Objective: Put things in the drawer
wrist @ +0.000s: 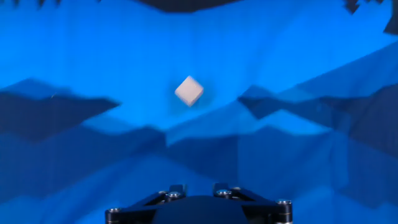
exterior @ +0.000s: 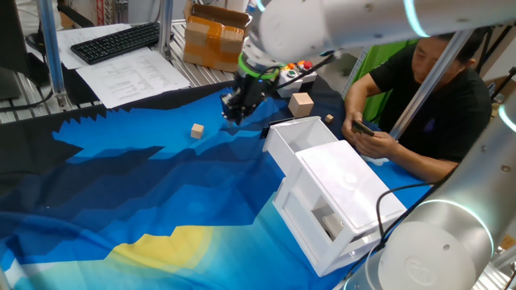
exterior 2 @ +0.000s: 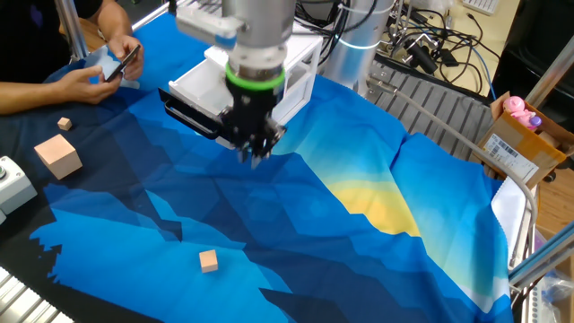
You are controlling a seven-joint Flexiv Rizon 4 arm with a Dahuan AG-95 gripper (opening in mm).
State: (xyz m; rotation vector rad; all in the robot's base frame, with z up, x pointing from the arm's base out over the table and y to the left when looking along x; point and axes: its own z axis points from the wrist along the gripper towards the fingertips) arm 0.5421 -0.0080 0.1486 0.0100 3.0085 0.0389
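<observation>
A small pale wooden cube [exterior: 197,130] lies on the blue cloth, also in the other fixed view [exterior 2: 208,260] and centred in the hand view [wrist: 189,91]. My gripper [exterior: 234,114] hovers above the cloth between this cube and the drawer, fingers pointing down [exterior 2: 255,154]; they look shut and empty. The white drawer [exterior: 300,135] stands pulled out of the white cabinet [exterior: 347,201], its black handle [exterior 2: 190,117] just beside the gripper. A larger wooden cube [exterior: 301,104] [exterior 2: 59,155] and a tiny block [exterior: 329,118] [exterior 2: 64,124] lie beyond the drawer.
A seated person [exterior: 423,97] holds a phone [exterior 2: 115,65] beside the cabinet. A grey button box [exterior 2: 11,184] sits at the cloth's edge. A keyboard [exterior: 117,40], papers and a cardboard box [exterior: 214,36] lie past the cloth.
</observation>
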